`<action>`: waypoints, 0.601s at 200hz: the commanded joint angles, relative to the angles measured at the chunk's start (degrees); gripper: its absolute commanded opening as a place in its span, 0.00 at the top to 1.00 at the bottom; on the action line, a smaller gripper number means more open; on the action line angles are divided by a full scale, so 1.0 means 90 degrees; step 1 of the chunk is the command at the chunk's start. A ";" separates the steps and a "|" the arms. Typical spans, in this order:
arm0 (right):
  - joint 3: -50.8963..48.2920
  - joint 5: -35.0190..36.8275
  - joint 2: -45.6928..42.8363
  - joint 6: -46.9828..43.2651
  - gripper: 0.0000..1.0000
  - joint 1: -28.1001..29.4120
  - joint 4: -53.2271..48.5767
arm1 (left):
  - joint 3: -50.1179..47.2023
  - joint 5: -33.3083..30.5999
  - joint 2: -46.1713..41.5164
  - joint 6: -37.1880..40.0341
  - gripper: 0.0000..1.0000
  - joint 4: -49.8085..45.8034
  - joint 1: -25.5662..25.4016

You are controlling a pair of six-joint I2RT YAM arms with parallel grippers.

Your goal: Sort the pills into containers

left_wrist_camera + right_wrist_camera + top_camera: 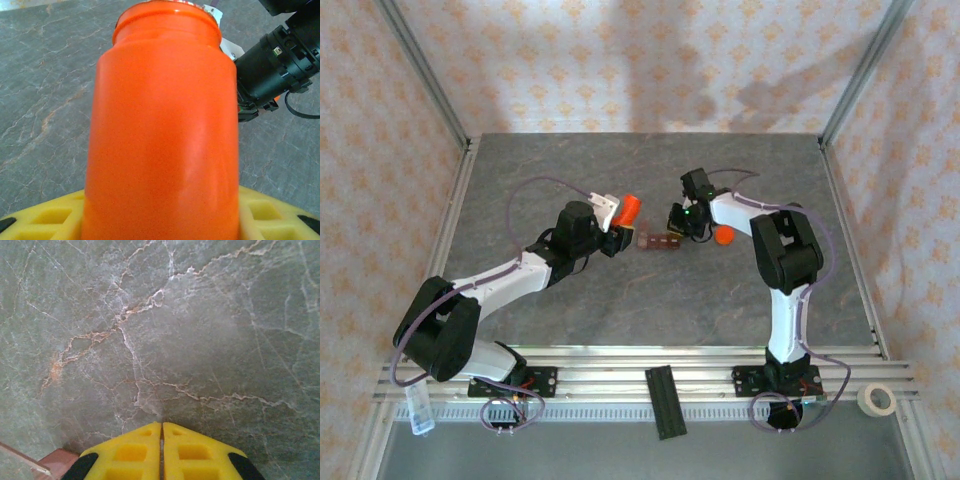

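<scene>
Containers (658, 241) at bench (620, 300) centre, between both arms. Left jaws clasp orange bottle (160, 125); right jaws clenched, empty. Risk: bottle tipped too steeply dumps pills past small compartments.

White arms (510, 275) with black joints, purple cables (535, 185), yellow pocketed fingers (135, 452).

orange bottle (160, 130) cut off at 6 o'clock, containers (56, 462) clipped at 7 o'clock corner, small orange object (725, 237) half hidden behind right arm (785, 250), too small to identify
</scene>
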 commanded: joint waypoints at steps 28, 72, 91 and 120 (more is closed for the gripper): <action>-0.0450 -0.0048 -0.0568 0.0161 0.92 0.0206 0.0117 | 0.0214 -0.0053 -0.0123 0.0145 1.00 0.0083 -0.0024; -0.0792 -0.0050 -0.0795 0.0309 0.92 0.0335 0.0315 | 0.0284 -0.0003 -0.0080 0.0135 1.00 0.0024 -0.0025; -0.0807 0.0265 -0.1032 0.0307 0.91 0.0325 0.0212 | 0.0330 0.0019 -0.0062 0.0133 1.00 -0.0041 -0.0021; -0.0813 0.0817 -0.1774 0.0427 0.74 0.0329 -0.0055 | 0.0440 0.0037 -0.0042 0.0159 1.00 -0.0300 -0.0022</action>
